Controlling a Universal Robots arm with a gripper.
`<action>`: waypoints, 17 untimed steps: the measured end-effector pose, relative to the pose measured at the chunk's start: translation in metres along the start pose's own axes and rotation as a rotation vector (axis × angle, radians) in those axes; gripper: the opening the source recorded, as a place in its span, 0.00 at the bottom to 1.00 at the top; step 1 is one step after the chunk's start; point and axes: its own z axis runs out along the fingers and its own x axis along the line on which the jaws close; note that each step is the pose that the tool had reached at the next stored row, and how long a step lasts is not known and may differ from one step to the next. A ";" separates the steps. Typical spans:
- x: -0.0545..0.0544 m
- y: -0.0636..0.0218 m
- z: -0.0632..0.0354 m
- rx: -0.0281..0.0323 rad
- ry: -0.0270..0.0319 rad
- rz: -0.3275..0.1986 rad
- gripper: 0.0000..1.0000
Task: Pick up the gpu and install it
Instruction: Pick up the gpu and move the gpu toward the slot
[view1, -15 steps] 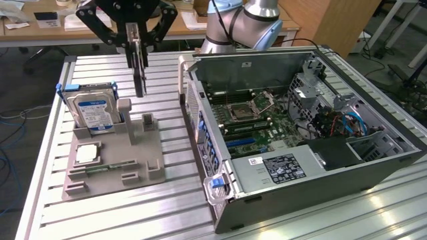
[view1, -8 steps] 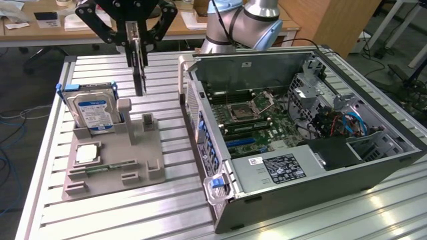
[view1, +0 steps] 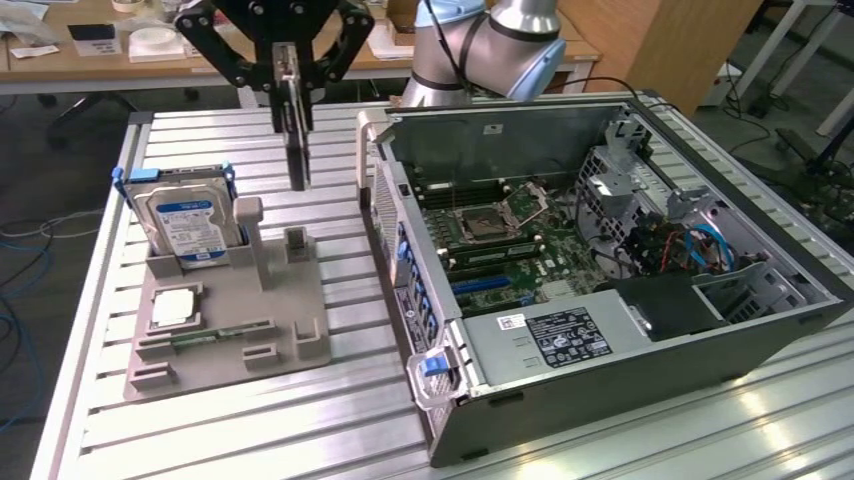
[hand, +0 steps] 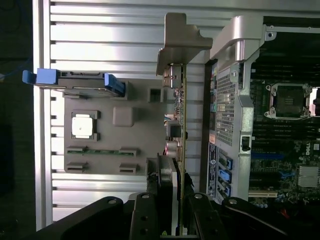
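Black jaws around one gpu (view1: 299, 150)

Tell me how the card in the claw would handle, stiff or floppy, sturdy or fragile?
Probably stiff: the card hangs straight down from the claw with no sag. Likely light for its size, since it looks thin edge-on. Possibly fragile: small parts stand bare along its face, and its metal bracket juts out where it could snag.

Hard drive (view1: 187, 225) with blue side rails standing upright in a grey holder (view1: 287, 300), square chip (view1: 174, 308) lying flat beside it, green memory stick (view1: 200, 340) slotted on edge nearby. Slatted metal table (view1: 267, 430) underneath the lot.
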 end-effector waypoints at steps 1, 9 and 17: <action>-0.003 0.0000 0.0000 0.0001 0.0001 0.000 0.28; -0.016 -0.0001 0.0002 0.0000 0.0000 0.000 0.28; -0.028 -0.0002 0.0004 0.0001 0.0000 0.000 0.28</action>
